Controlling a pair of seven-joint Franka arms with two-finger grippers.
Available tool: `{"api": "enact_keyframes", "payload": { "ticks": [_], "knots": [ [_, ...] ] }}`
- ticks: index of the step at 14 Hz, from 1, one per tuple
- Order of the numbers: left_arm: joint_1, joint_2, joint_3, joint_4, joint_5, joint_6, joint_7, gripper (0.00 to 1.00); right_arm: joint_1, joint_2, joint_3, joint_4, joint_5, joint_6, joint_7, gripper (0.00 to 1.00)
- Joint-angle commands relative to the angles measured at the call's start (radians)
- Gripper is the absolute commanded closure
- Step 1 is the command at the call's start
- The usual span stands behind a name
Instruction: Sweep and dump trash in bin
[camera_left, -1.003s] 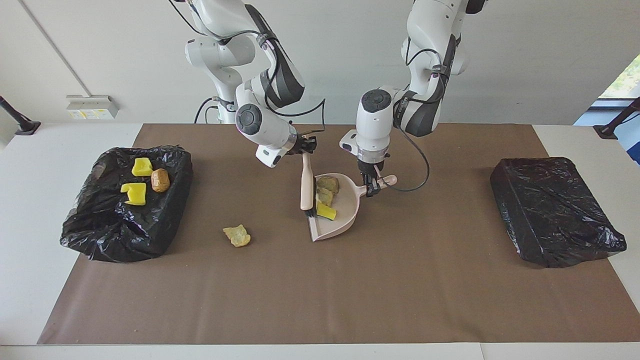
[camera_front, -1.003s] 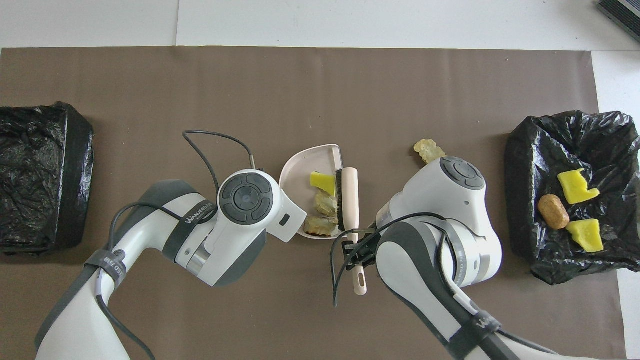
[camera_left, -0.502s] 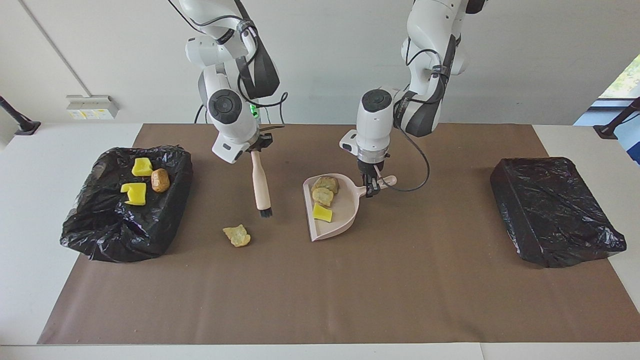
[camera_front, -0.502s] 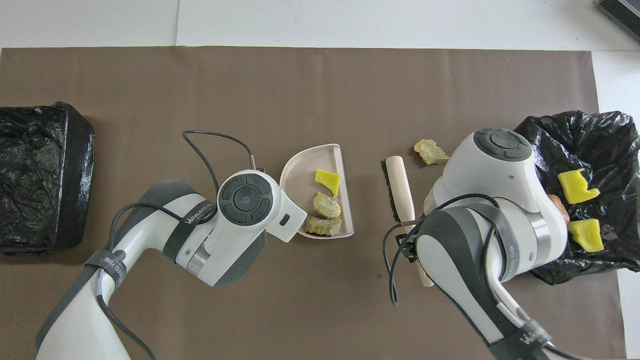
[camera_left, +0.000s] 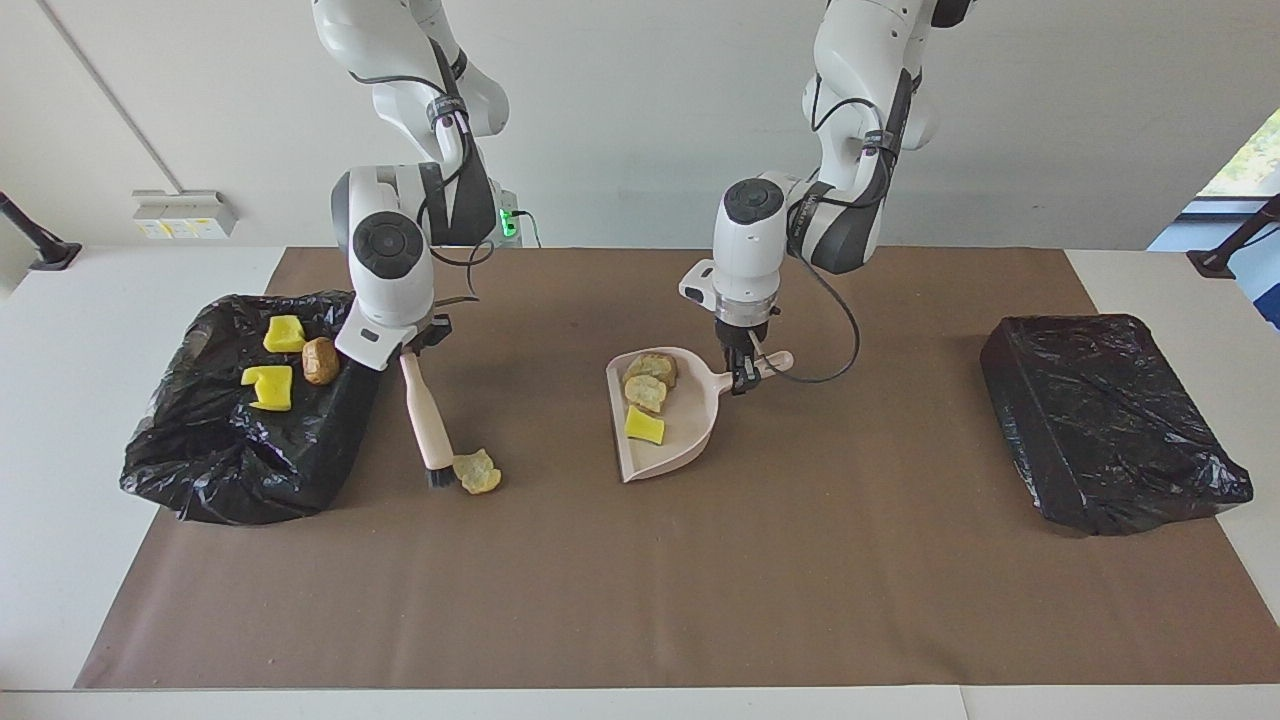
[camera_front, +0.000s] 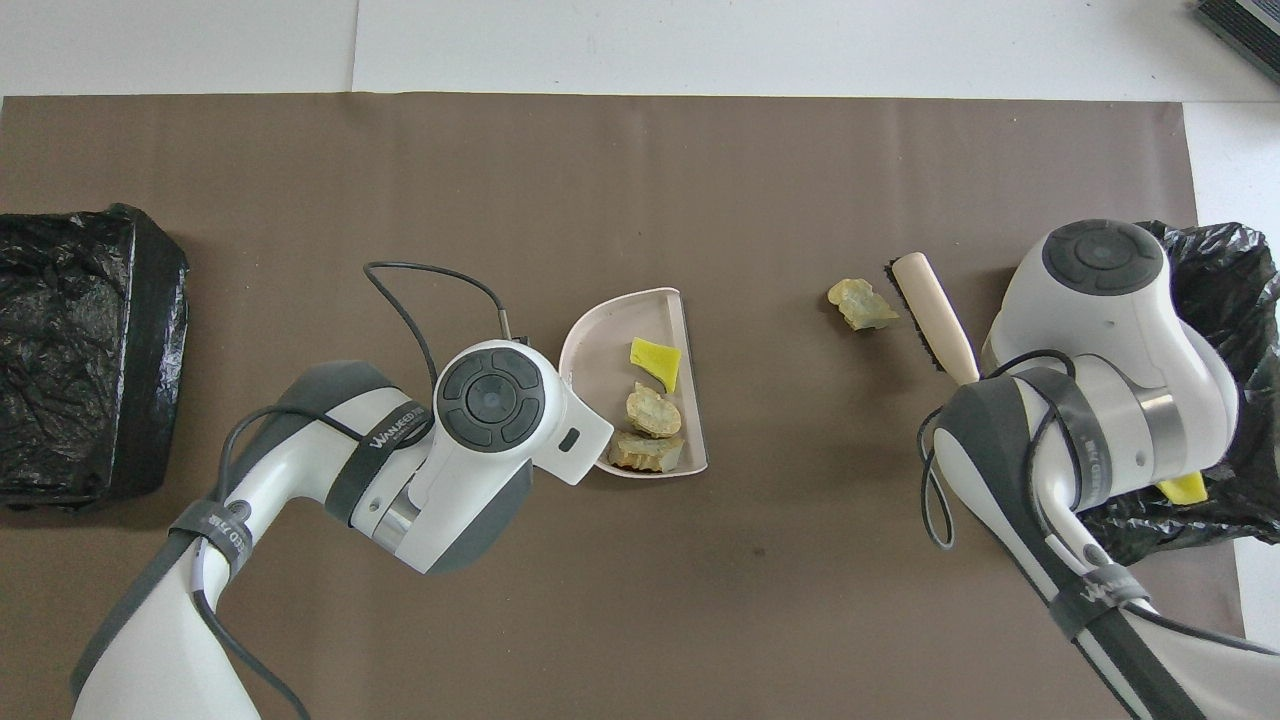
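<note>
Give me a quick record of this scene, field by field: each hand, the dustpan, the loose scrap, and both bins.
right hand: shut on the brush, bristles down beside the loose scrap
left hand: shut on the dustpan handle
dustpan: flat on the brown mat, holding three scraps
loose scrap: on the mat, between dustpan and open bin
open bin: right arm's end, three scraps inside
covered bin: left arm's end, nothing on it

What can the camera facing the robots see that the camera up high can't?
Only the facing view shows the left gripper on the dustpan's handle and three scraps in the bin near the right arm. Only the overhead view shows the right arm covering most of those scraps. Both show the dustpan with three scraps, the brush, and one loose scrap beside its bristles.
</note>
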Motion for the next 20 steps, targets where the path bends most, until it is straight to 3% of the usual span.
{"api": "enact_keyframes", "payload": {
  "ticks": [1, 3, 5, 13, 15, 17, 20],
  "knots": [
    [-0.003, -0.025, 0.004, -0.037, 0.016, 0.029, -0.062, 1.0, -0.003, 0.075, 0.011, 0.016, -0.04, 0.04, -0.005, 1.0],
    [-0.003, -0.025, 0.004, -0.037, 0.016, 0.029, -0.066, 1.0, -0.006, 0.073, 0.016, -0.018, 0.029, 0.034, -0.014, 1.0],
    [-0.003, -0.027, 0.004, -0.039, 0.016, 0.028, -0.066, 1.0, 0.02, 0.078, 0.017, -0.044, 0.191, 0.061, -0.013, 1.0],
    [-0.001, -0.027, 0.002, -0.039, 0.015, 0.022, -0.091, 1.0, 0.246, 0.024, 0.02, -0.115, 0.681, 0.072, -0.008, 1.0],
    [-0.001, -0.027, 0.002, -0.039, 0.015, 0.02, -0.08, 1.0, 0.272, 0.016, 0.02, -0.105, 0.87, 0.057, 0.03, 1.0],
    [0.003, -0.027, 0.004, -0.039, 0.015, 0.018, -0.07, 1.0, 0.287, 0.003, 0.017, -0.047, 0.879, 0.027, 0.137, 1.0],
    [0.022, -0.025, 0.004, -0.031, 0.015, 0.011, -0.001, 1.0, 0.295, -0.033, 0.022, -0.023, 0.688, -0.026, 0.233, 1.0]
  ]
}}
